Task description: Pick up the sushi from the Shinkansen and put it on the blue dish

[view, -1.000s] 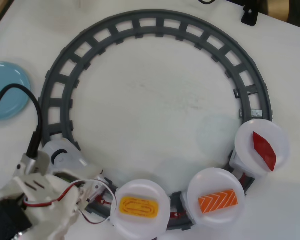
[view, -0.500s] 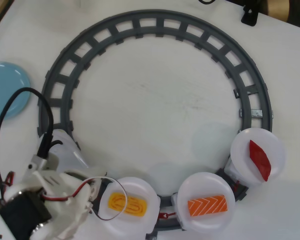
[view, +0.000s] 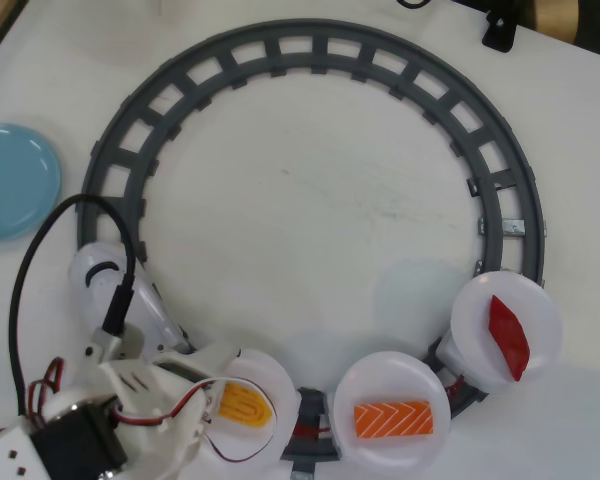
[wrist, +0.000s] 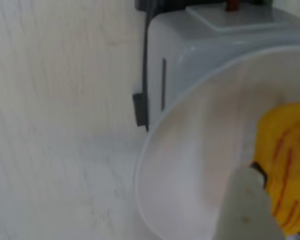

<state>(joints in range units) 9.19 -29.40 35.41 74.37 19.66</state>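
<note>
The white Shinkansen sits on the lower left of the track and pulls three round white plate cars. The yellow-orange egg sushi lies on the first plate car. My gripper hangs over that plate's left side, open, with nothing held. In the wrist view one white finger stands right against the left side of the sushi inside the plate; the other finger is out of view. The light-blue dish is empty at the left edge of the overhead view.
The grey circular track rings the table's middle. The second plate car carries an orange salmon piece; the third carries a dark red tuna piece. My arm's black cable loops above the train's nose.
</note>
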